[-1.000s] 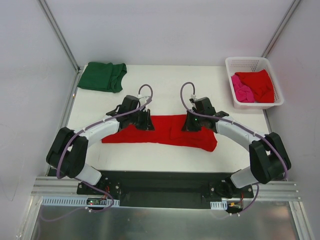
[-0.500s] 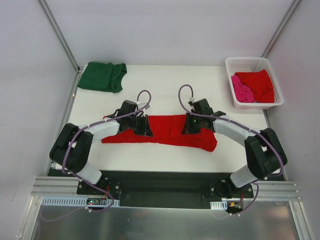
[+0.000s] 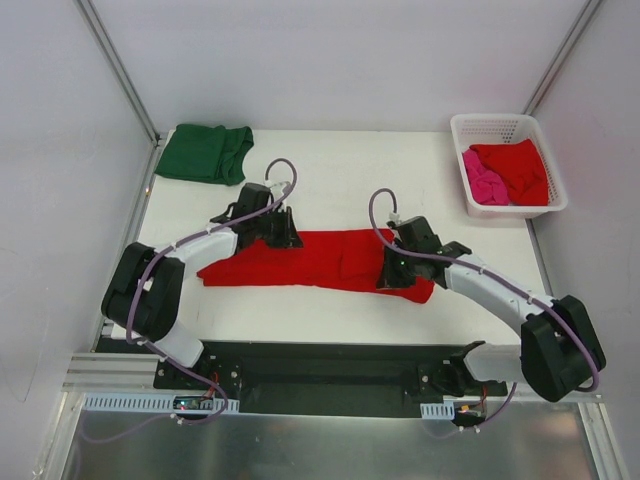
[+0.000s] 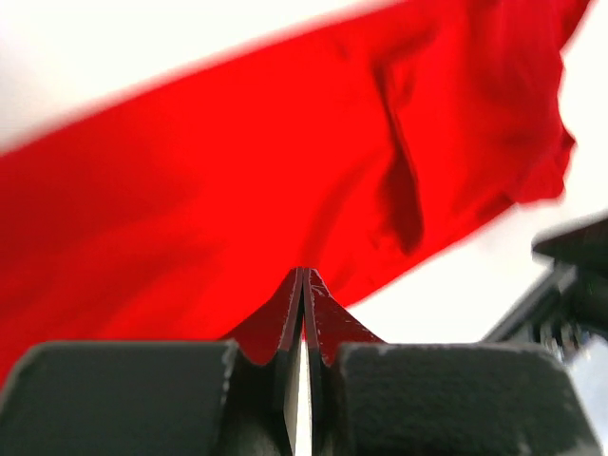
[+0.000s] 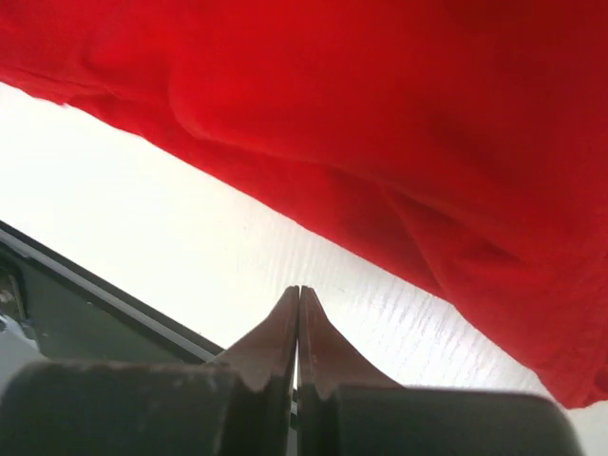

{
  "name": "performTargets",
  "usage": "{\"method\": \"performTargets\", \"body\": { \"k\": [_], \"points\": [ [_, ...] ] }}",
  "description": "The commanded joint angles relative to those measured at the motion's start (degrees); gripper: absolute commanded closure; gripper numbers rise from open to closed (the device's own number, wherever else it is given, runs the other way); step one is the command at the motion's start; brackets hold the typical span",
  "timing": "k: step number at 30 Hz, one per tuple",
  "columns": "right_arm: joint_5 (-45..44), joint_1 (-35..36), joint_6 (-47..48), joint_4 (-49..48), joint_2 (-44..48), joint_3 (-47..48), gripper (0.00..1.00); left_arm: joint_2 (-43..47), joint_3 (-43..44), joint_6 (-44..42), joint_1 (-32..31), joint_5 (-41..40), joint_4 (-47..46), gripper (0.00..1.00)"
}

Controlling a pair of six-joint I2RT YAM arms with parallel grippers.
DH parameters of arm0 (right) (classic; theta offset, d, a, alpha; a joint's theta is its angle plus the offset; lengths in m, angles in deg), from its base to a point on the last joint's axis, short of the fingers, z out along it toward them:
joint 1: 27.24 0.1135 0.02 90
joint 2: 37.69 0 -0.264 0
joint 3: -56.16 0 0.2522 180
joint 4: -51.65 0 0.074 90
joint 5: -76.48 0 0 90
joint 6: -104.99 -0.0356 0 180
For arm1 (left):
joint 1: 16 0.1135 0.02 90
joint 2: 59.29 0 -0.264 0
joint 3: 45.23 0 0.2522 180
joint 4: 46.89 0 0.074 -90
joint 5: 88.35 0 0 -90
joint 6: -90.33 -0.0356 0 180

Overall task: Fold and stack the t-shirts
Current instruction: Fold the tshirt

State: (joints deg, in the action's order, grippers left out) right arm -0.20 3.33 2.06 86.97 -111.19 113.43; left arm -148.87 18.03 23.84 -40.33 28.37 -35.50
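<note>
Red tee (image 3: 320, 260) lies as long folded band mid-tabletop (image 3: 330, 190). Left pincer (image 3: 283, 232) shifted to band's far edge near its middle, right pincer (image 3: 393, 278) slid to 4 o'clock end; both together, pinching nothing visible. Likely smoothing before next fold. Green tee (image 3: 205, 153) folded at 11 o'clock. Cloth soft, creased; basket (image 3: 507, 125) rigid lattice.

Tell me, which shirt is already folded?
The dark green t-shirt at the far left corner; the red one lies part-folded in a long band, and two sit crumpled in the basket.

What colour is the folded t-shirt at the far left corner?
The folded cloth t-shirt is dark green, clearest in the top external view.
</note>
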Motion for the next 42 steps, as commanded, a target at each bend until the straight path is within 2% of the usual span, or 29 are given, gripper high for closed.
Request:
{"method": "performTargets", "body": {
  "k": [1,8,16,23,29,37,42],
  "points": [
    [-2.77,3.52,1.24,1.55,0.28,-2.19,0.99,-2.18,5.07,-0.65,2.8,-10.43,1.31,1.0],
    [-6.64,8.1,-0.52,-0.73,-2.88,-3.95,0.99,-2.96,8.77,-4.34,5.96,-25.82,8.17,1.0],
    [-16.39,9.6,-3.15,2.51,-6.22,-2.56,0.99,-8.5,10.62,-4.7,7.29,-32.95,11.42,1.0],
    [-30.61,10.21,-3.24,8.4,-9.29,2.53,0.99,-13.16,12.99,-2.77,7.29,-35.07,16.69,1.0],
    [-38.62,10.21,-1.14,12.36,-15.44,10.26,0.99,-13.87,13.7,-1.71,7.29,-34.81,21.96,1.0],
    [-38.11,10.3,1.06,12.71,-24.14,16.96,0.99,-10.62,10.1,0.31,7.29,-32.97,25.22,1.0],
    [-37.93,10.21,1.85,12.89,-26.26,19.68,0.99,-7.37,5.36,2.07,7.29,-30.33,25.75,1.0]
  ]
}}
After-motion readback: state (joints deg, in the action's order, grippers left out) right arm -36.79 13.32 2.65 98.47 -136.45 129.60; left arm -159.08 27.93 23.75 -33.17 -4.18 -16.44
